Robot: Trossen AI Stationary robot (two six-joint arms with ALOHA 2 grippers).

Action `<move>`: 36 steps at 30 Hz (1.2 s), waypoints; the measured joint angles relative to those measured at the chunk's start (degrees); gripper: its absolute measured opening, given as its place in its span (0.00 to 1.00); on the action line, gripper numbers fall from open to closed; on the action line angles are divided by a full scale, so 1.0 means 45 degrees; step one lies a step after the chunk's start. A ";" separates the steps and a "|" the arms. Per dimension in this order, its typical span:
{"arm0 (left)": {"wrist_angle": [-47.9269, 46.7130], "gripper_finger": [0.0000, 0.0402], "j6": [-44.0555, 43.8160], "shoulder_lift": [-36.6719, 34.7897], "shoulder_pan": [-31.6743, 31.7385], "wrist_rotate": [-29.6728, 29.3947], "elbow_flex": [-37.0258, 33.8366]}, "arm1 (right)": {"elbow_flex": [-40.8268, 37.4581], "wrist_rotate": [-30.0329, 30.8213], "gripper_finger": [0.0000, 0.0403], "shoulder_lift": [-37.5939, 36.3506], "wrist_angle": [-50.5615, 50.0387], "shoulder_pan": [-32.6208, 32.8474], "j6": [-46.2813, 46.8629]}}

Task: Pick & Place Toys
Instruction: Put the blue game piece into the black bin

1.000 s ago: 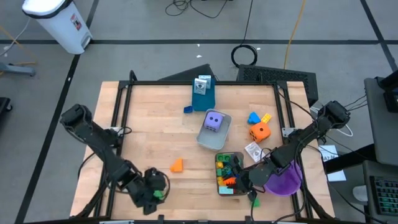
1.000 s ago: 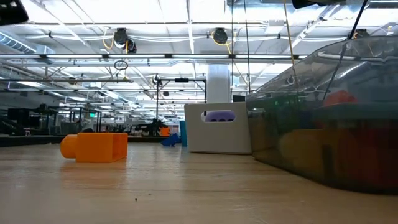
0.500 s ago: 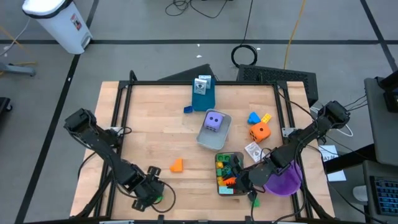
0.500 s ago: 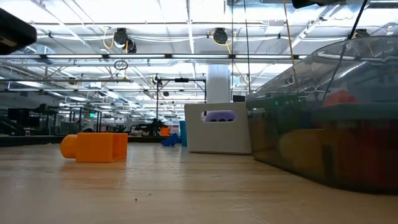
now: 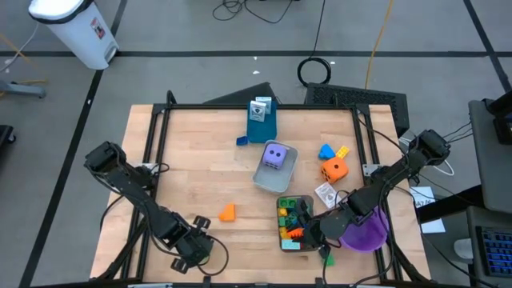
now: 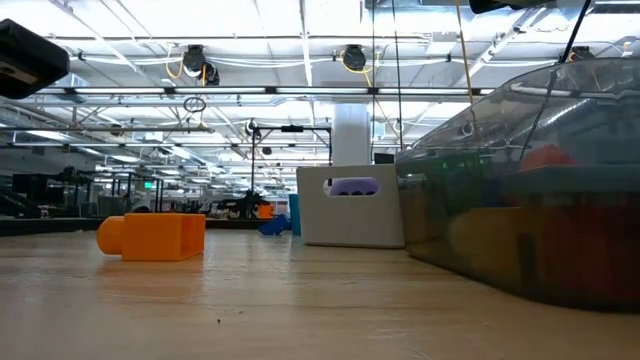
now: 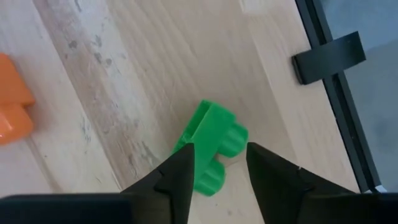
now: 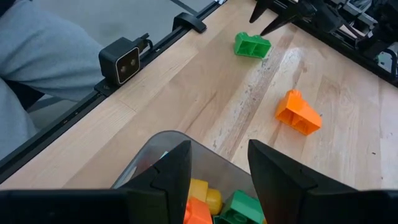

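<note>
Where the wooden bench (image 7: 124, 74) meets its edge, left claw (image 7: 219, 163) part open above a shiny green brick (image 7: 210, 148), half hidden, right claw (image 8: 219, 163) spread over a clear tray (image 8: 155, 155).

Bare wood around green brick (image 7: 210, 149) (orange brick (image 7: 12, 99) near); table rail (image 7: 339, 93) close.

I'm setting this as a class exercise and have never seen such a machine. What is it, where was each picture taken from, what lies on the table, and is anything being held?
Two dark robot arms work at a wooden table. One camera looks down from above, one sits at table height, and one rides on each wrist. The left gripper has its fingers above a green brick near the table's edge, not yet lifted. The right gripper hangs over a clear tray of bricks, holding nothing. Also there: an orange brick, a purple dice in a grey tray, an orange dice and a purple bowl.
</note>
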 joint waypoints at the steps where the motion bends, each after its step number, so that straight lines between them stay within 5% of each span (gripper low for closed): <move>1: -0.0005 0.37 0.0057 0.0000 0.0002 -0.0005 0.0000 | 0.0000 0.0000 0.38 0.0000 0.0000 -0.0003 0.0000; 15: 0.3590 0.35 -0.0320 0.0000 0.0897 -0.0941 0.0005 | 0.0000 -0.0005 0.38 0.0000 0.0000 0.0000 0.0000; 36: 0.0287 0.28 0.0774 0.0000 0.1237 -0.0579 0.0005 | 0.0000 -0.0002 0.38 0.0000 0.0016 0.0000 -0.0702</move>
